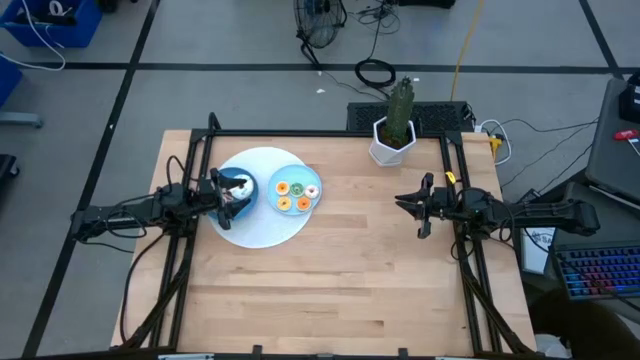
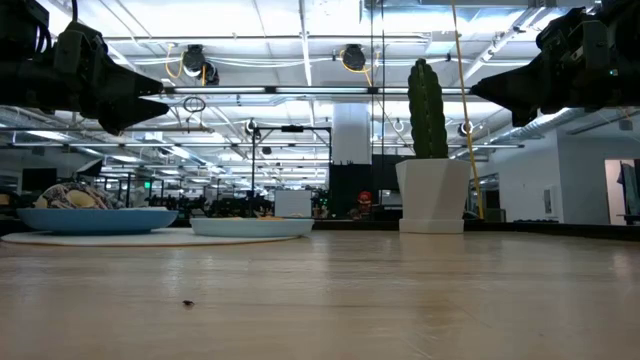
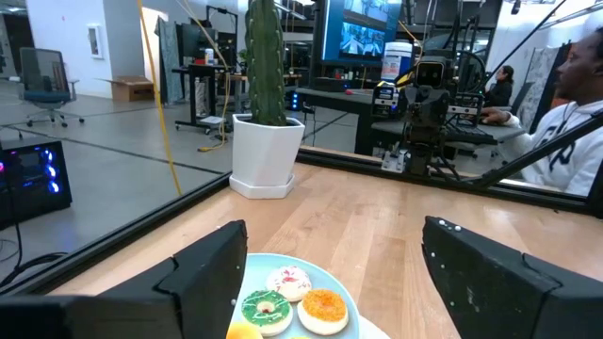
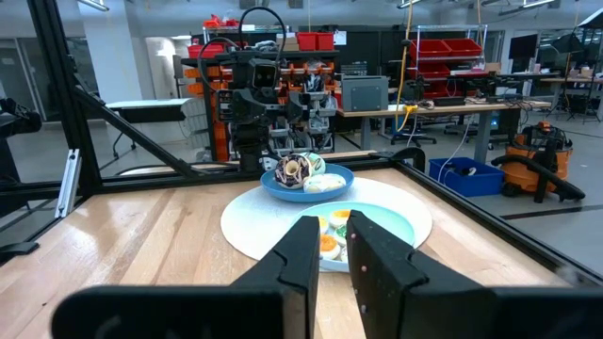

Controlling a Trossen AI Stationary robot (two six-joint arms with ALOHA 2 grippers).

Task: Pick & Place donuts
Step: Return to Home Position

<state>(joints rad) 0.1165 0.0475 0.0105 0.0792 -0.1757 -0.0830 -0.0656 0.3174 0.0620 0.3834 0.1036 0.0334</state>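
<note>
Several small ring donuts [image 1: 296, 192], iced orange, green, yellow and white, lie on a light blue plate [image 1: 298, 174] on a round white mat [image 1: 262, 225]. Three show close up in the left wrist view: green [image 3: 264, 308], white-pink [image 3: 289, 281] and orange [image 3: 324, 306]. A dark blue bowl [image 4: 283, 191] beside the plate holds more donuts [image 4: 295, 169]. My left gripper [image 1: 245, 192] stands open and level above the bowl, its fingers [image 3: 203, 273] wide apart short of the plate. My right gripper [image 4: 334, 259] is shut, level, at the table's right side, clear of everything.
A cactus in a white pot [image 1: 393, 135] stands at the table's far edge, right of centre. Bare wood [image 1: 330, 280] stretches between the two arms and toward the near edge. A person [image 3: 575, 113] sits beyond the table's right side.
</note>
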